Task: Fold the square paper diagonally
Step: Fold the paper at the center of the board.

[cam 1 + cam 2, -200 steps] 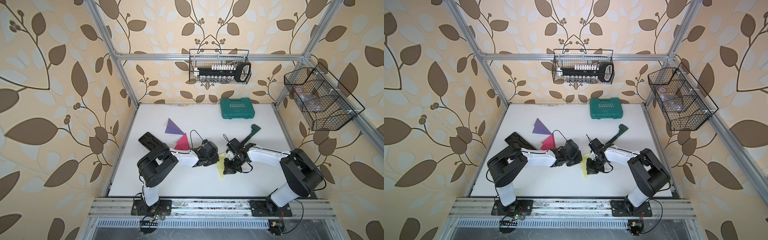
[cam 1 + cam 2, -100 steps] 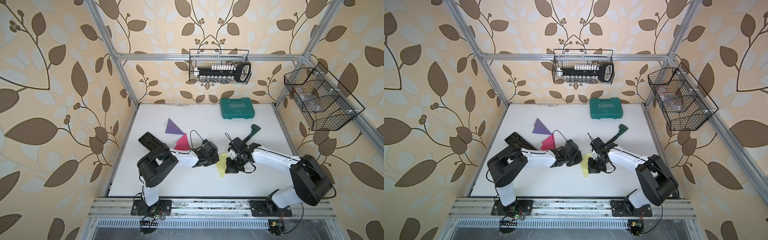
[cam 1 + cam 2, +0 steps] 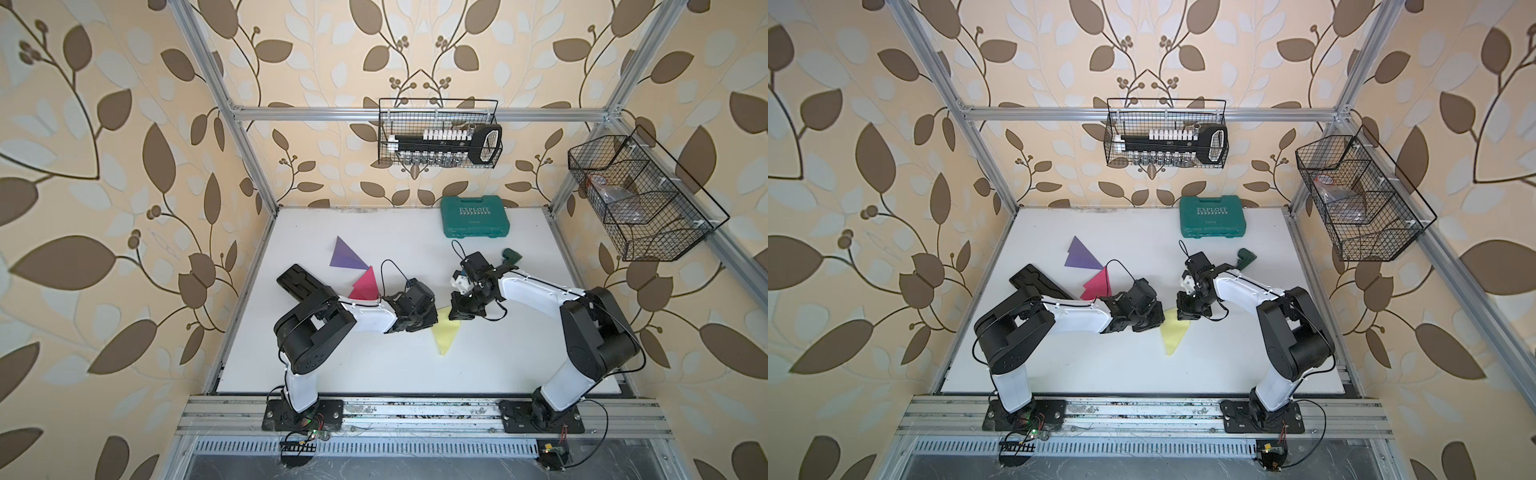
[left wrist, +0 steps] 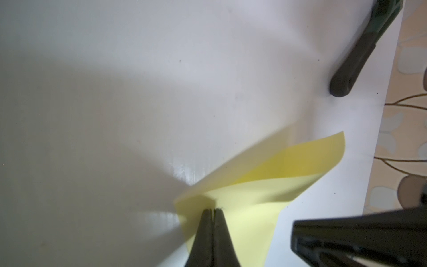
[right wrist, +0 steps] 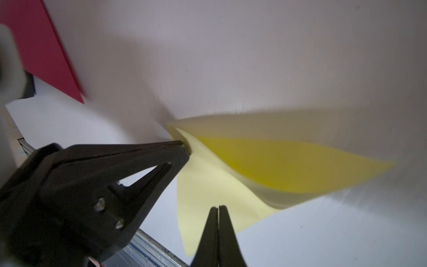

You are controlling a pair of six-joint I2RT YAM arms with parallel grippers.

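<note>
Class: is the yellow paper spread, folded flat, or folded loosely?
Folded loosely: the yellow paper is a triangle in both top views; wrist views show its upper layer bulging off the lower.

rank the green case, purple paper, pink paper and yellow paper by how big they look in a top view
Largest to smallest, in a top view:
1. green case
2. purple paper
3. pink paper and yellow paper: these look about alike and both are partly hidden, so no order between them.
</note>
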